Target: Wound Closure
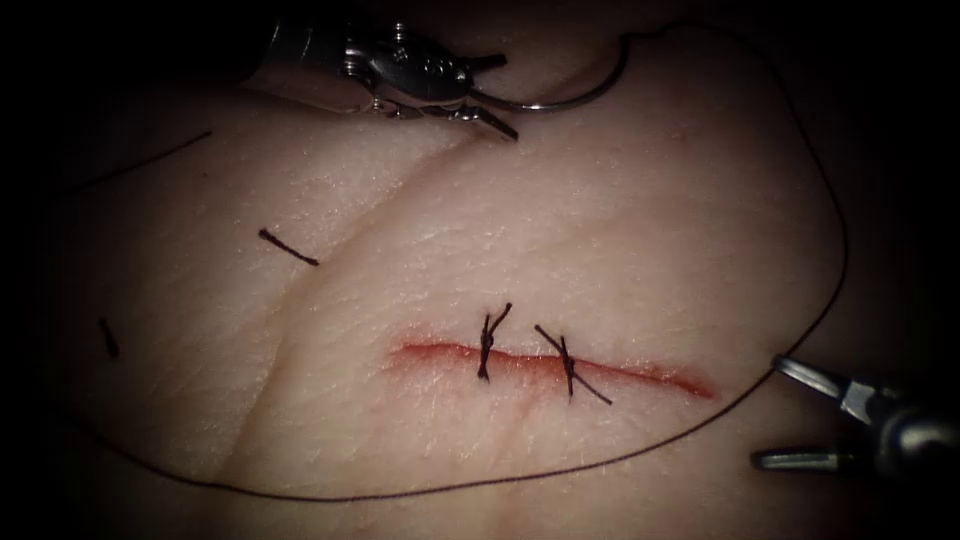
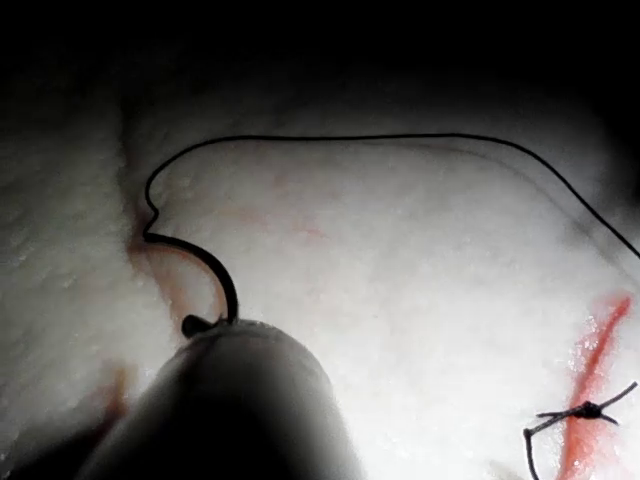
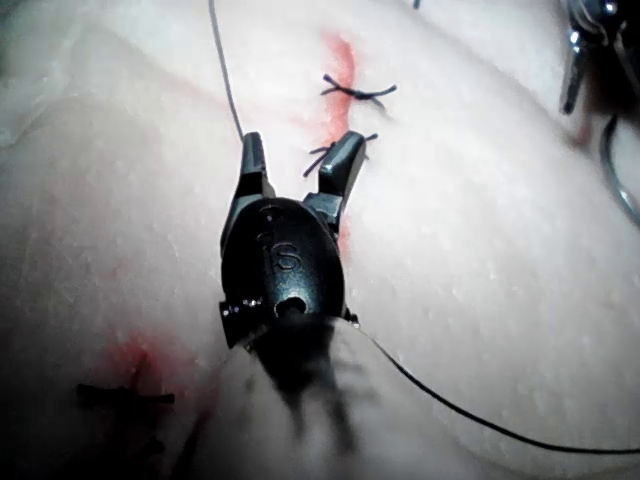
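At the far edge of the tissue (image 1: 560, 250), the left hand (image 1: 480, 95) has its jaws open around the curved needle (image 1: 560, 98) near one end; the needle lies clear of the tissue. Thread (image 1: 835, 270) trails in a wide loop around the cut (image 1: 550, 365), which carries two knotted stitches (image 1: 490, 342). The right hand (image 1: 790, 415) hangs wide, holding nothing. The needle looks stiff and slippery, best held mid-curve; the thread looks limp and light.

Bare tissue (image 1: 620, 240) lies open above the cut (image 1: 555, 365). Thread (image 1: 835, 250) rings it from two o'clock round to seven; two knots (image 1: 490, 340) cross the cut.
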